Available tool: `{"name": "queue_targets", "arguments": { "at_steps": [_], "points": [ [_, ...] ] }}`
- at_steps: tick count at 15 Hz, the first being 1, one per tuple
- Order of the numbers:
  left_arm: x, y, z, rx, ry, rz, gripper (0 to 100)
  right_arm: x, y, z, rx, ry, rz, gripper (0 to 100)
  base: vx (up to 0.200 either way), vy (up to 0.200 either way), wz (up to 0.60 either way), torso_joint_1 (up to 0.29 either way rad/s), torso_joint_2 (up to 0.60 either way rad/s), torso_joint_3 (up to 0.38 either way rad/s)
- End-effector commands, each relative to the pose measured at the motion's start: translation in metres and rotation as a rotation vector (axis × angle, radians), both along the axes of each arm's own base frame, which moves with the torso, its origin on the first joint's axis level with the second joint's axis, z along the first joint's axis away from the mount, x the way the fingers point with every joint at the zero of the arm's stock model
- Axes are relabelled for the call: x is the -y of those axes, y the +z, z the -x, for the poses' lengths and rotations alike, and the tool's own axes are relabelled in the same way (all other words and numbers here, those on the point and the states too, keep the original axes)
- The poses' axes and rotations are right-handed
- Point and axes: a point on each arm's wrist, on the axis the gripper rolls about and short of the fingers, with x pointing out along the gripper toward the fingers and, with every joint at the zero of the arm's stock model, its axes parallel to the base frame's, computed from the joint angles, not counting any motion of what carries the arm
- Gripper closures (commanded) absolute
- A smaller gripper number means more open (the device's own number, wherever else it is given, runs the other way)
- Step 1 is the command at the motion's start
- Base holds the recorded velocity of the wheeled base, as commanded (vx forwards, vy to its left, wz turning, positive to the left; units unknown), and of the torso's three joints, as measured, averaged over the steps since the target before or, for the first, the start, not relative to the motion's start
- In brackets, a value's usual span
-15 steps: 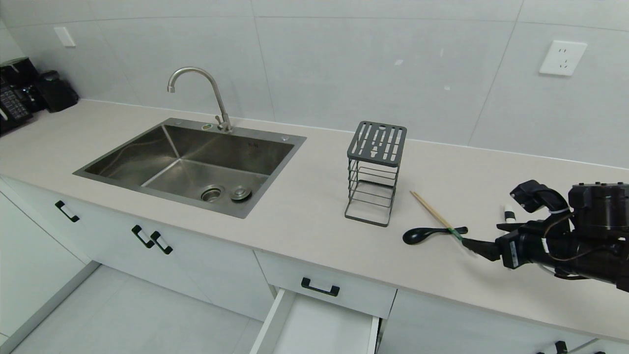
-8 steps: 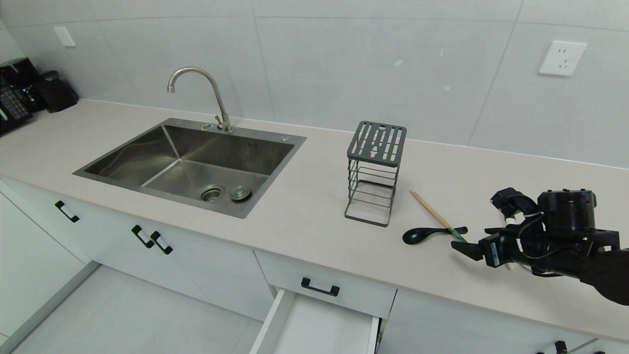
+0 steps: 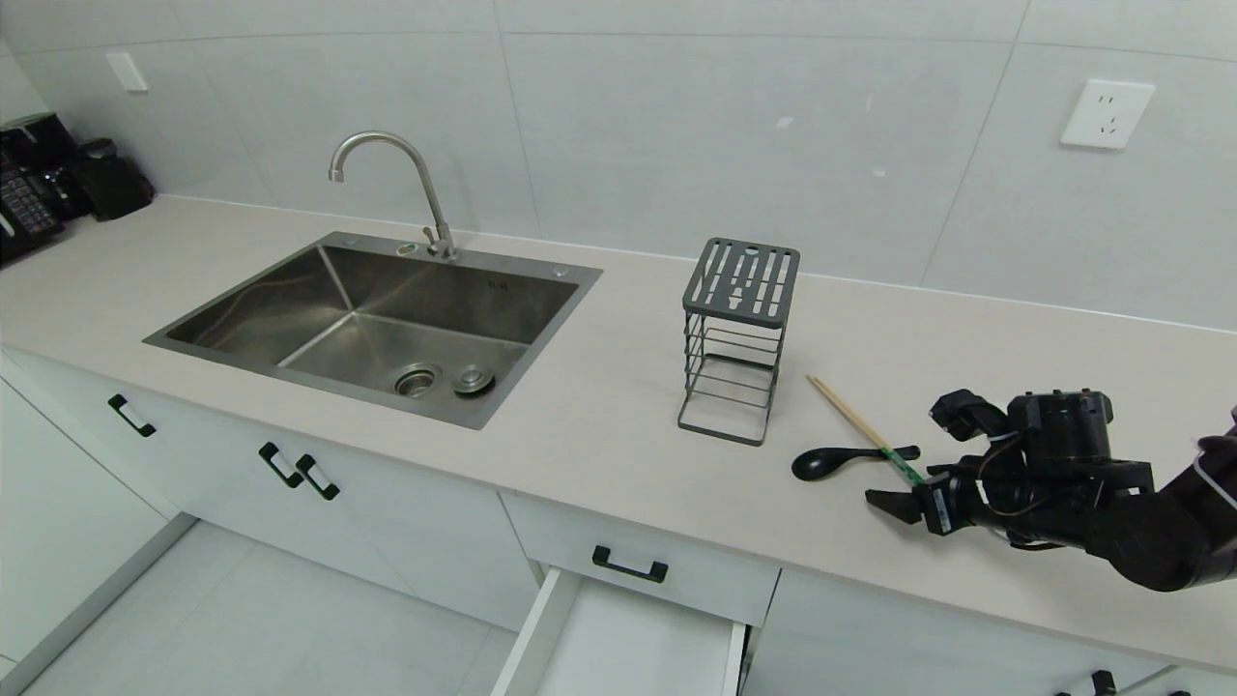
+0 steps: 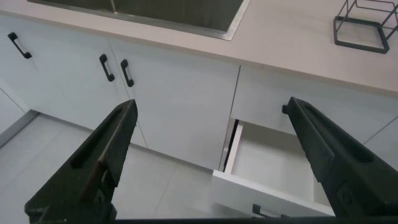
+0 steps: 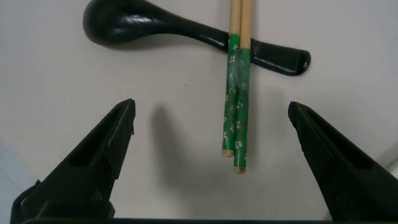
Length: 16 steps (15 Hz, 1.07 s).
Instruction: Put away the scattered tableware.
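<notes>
Green-tipped wooden chopsticks [image 5: 237,93] lie crossed over the handle of a black spoon [image 5: 143,28] on the pale countertop [image 3: 599,406], near a dark wire rack [image 3: 737,338]. The right gripper [image 5: 210,112] hovers low at the chopsticks' green ends, fingers spread wide and holding nothing (the ends line up with the gap). The left gripper [image 4: 210,109], equally agape and empty, hangs before white cabinets near an open drawer [image 4: 273,162].
</notes>
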Motion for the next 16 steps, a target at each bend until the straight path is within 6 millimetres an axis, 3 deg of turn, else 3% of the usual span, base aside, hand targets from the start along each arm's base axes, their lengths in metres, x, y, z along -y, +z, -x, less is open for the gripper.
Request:
{"name": "queue_targets", "arguments": {
  "at_steps": [1,9,10,16],
  "points": [
    [0.0,0.0,0.0,-0.001,0.001,0.0,0,-0.003,-0.003,-0.005,0.002,0.008,-0.001,0,0.0,0.0,0.0,0.0,0.0,0.0],
    [0.0,0.0,0.0,-0.001,0.001,0.0,0,-0.011,-0.004,-0.025,0.04,0.022,-0.005,0,0.0,0.0,0.0,0.0,0.0,0.0],
    [0.0,0.0,0.0,-0.001,0.001,0.0,0,-0.012,-0.002,-0.027,0.048,0.021,-0.006,100,0.0,0.0,0.0,0.0,0.0,0.0],
    [0.0,0.0,0.0,-0.001,0.001,0.0,0,0.003,-0.006,-0.032,0.045,-0.039,0.004,100,0.0,0.0,0.0,0.0,0.0,0.0]
  ]
}}
